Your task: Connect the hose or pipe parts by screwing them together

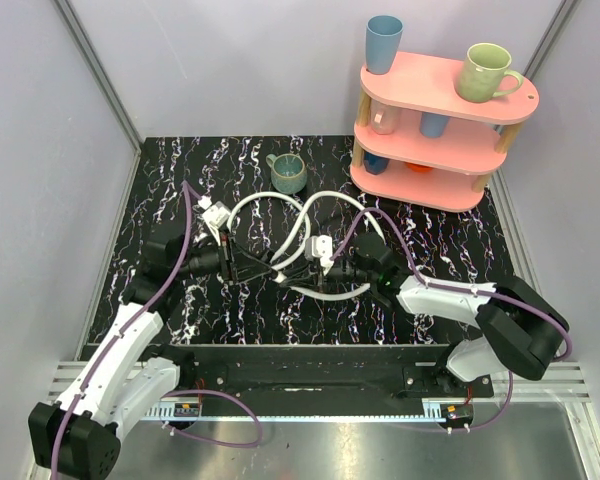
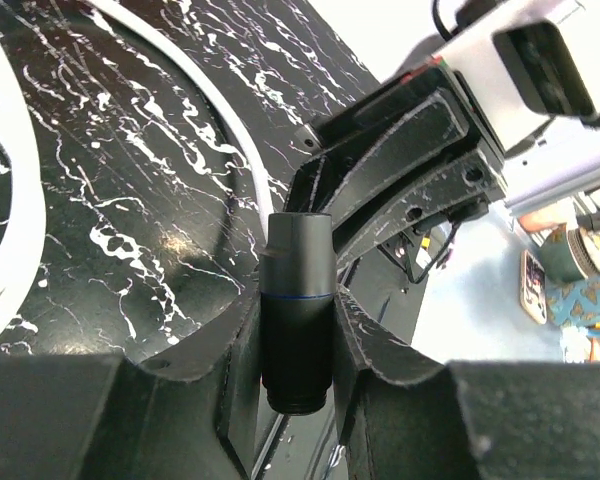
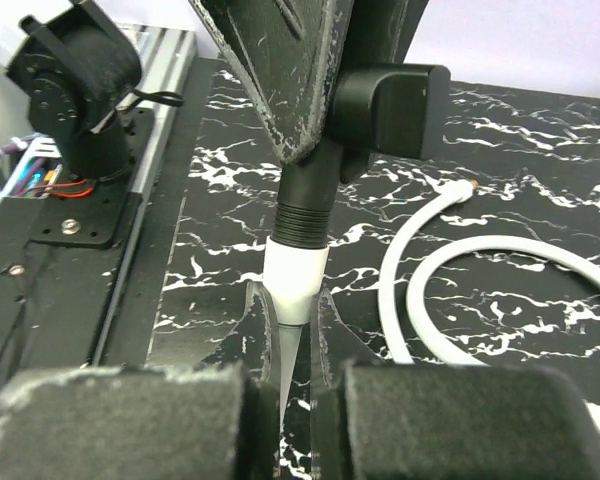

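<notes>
Two white hoses (image 1: pixel 280 207) curl in loops over the black marbled table (image 1: pixel 230 165); the two arms meet at its middle. My left gripper (image 2: pixel 296 305) is shut on a dark grey cylindrical end fitting (image 2: pixel 296 255), which points at the right gripper's black fingers (image 2: pixel 400 170). My right gripper (image 3: pixel 298 300) has its fingers on either side of the fitting's clear tapered tip, and its white collar and black threaded part lie towards the left gripper's fingers (image 3: pixel 280 70). In the top view the left gripper (image 1: pixel 265 268) and the right gripper (image 1: pixel 330 270) face each other, close together. Loose hose lies beside each gripper (image 2: pixel 220 110) (image 3: pixel 450 262).
A green mug (image 1: pixel 288 173) stands behind the hoses. At the back right a pink three-tier shelf (image 1: pixel 450 95) carries a blue cup (image 1: pixel 383 45), a pale green mug (image 1: pixel 488 72) and more cups below. A metal rail (image 1: pixel 310 378) runs along the near edge.
</notes>
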Motion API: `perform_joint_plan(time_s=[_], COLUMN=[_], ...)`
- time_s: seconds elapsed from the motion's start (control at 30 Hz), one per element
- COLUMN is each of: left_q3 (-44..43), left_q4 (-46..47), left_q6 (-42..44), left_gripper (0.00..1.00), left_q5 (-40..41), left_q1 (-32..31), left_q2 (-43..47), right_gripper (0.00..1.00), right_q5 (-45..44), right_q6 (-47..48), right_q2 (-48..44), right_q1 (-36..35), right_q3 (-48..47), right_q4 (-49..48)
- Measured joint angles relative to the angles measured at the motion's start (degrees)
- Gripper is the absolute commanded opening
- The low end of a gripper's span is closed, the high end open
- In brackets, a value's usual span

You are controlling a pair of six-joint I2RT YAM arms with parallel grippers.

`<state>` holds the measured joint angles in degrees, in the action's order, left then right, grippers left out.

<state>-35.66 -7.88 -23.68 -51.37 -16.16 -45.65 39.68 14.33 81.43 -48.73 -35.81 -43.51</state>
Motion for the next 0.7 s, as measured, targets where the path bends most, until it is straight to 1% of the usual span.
perform_joint_plan(time_s=[0.17,0.27,0.4,0.57,0.7], left_q3=[0.0,0.0,0.0,0.7,1.4], left_q4=[0.2,-0.1,-0.2,2.1,1.8], left_q6=[4.6,9.0,13.2,13.8,15.6], left_gripper=[0.00,0.00,0.00,0.00,0.00], left_q5=[-4.0,-5.7,-7.8,-10.3,-11.2], left_q1=[0.0,-0.3,-0.6,-0.7,-0.7], left_q2=[0.3,1.4,1.6,0.3,0.1], right_gripper=[0.00,0.00,0.00,0.00,0.00], right_q5=[5.8,9.4,12.3,14.0,15.4], right_q6=[-2.2,-2.9,-3.9,-5.0,-5.7], right_q2=[0.2,1.2,2.1,2.8,3.6], right_q1=[1.3,1.9,2.0,2.5,2.8], right_q3=[-1.9,-3.6,-4.8,-5.1,-5.1], right_q4=[3.2,4.9,5.9,6.5,7.0])
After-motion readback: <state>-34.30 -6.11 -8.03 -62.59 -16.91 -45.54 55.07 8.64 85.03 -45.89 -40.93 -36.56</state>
